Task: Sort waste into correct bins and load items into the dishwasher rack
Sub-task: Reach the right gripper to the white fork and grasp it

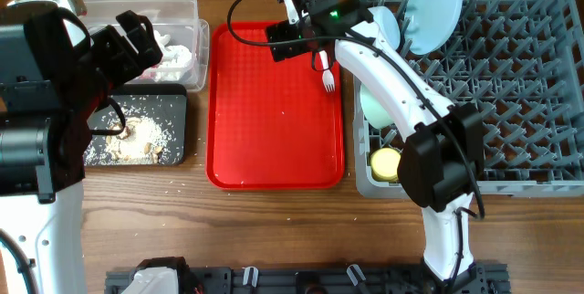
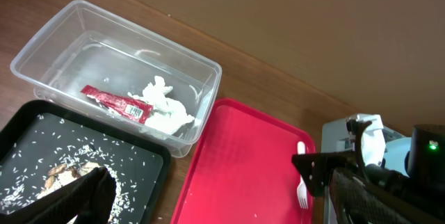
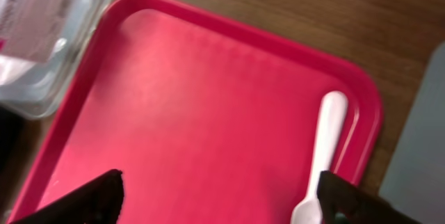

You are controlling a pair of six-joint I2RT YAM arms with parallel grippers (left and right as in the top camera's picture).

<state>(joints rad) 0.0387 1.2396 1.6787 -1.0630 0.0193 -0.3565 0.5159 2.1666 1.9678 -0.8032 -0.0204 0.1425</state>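
My right gripper (image 1: 290, 40) (image 3: 222, 203) is open and empty, low over the far right corner of the flat red tray (image 1: 274, 139) (image 3: 195, 92). A white plastic fork (image 1: 328, 75) (image 3: 327, 140) (image 2: 302, 182) lies there beside its right finger. My left gripper (image 1: 144, 46) (image 2: 208, 206) looks open and empty above the bins. The clear tub (image 1: 199, 29) (image 2: 208, 67) holds a red wrapper (image 2: 115, 104) and white tissue (image 1: 173, 54) (image 2: 165, 107). The black tray (image 1: 175, 102) (image 2: 142, 151) holds rice-like scraps (image 1: 137, 137) (image 2: 69, 170). No spoon shows.
The grey dishwasher rack (image 1: 520, 93) at the right holds an upright pale blue plate (image 1: 433, 6), a pale blue bowl (image 1: 390, 25), a mint green bowl (image 1: 374, 107) and a yellow cup (image 1: 386, 162). My right arm crosses the rack's left edge.
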